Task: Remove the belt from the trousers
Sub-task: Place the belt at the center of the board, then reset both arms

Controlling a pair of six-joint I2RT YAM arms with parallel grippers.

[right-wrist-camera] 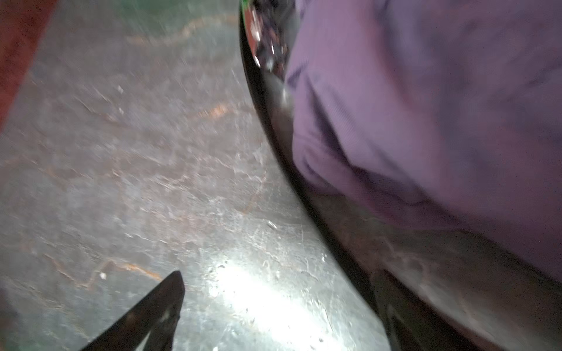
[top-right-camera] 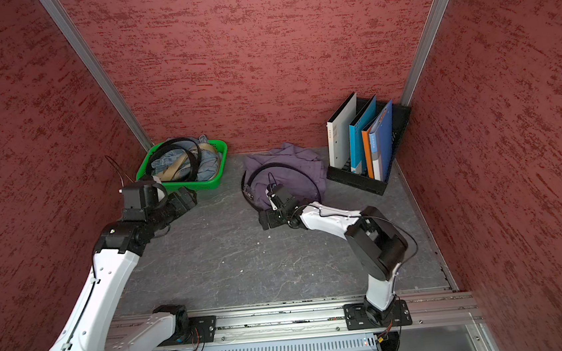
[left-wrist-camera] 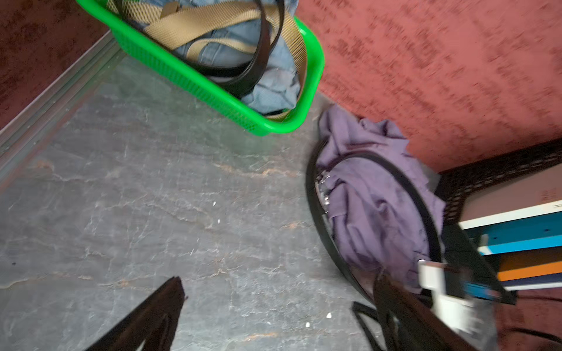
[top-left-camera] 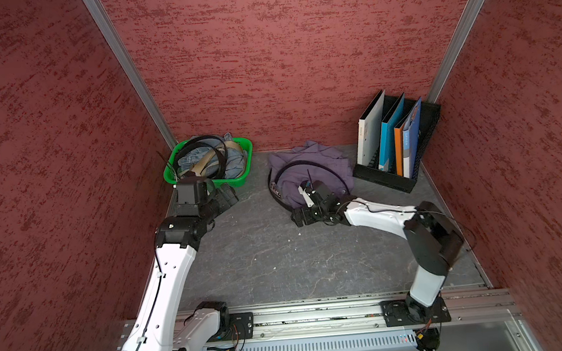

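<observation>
ok so reading the table (top-left-camera: 280,259) like a clock from above, 12 at the back wall

Left gripper (left-wrist-camera: 279,281) sits around 10 o'clock, just off the 6 o'clock wall of the green basket (left-wrist-camera: 194,80). Its fingers are spread wide with only bare table between them, so it's got hold of nothing. The basket is tucked in the 11 o'clock corner and holds a light blue denim garment (left-wrist-camera: 270,91), a tan webbing belt (left-wrist-camera: 197,27) and a narrower black belt (left-wrist-camera: 267,45), all tangled together

Around 12, near the back wall, the trousers (top-left-camera: 292,182) are a crumpled purple heap. The belt (right-wrist-camera: 270,103) runs as a big loose ring around them: the far arc lies over the fabric, and the 9 to 7 o'clock stretch lies on the table right at the fabric's edge. Its silver buckle (left-wrist-camera: 324,188) is at the heap's 9 o'clock side. Can't tell whether it's threaded through any loops

Right gripper (right-wrist-camera: 278,275) is low at the heap's 6 o'clock edge, spread wide too, nothing clamped, just table between the fingers. The belt passes right by one finger, touching or not I can't tell, that wrist view is blurry

Over at 2 o'clock there's a black file rack (top-left-camera: 381,182) with folders (top-left-camera: 387,132) standing in it, just beside the heap
</observation>
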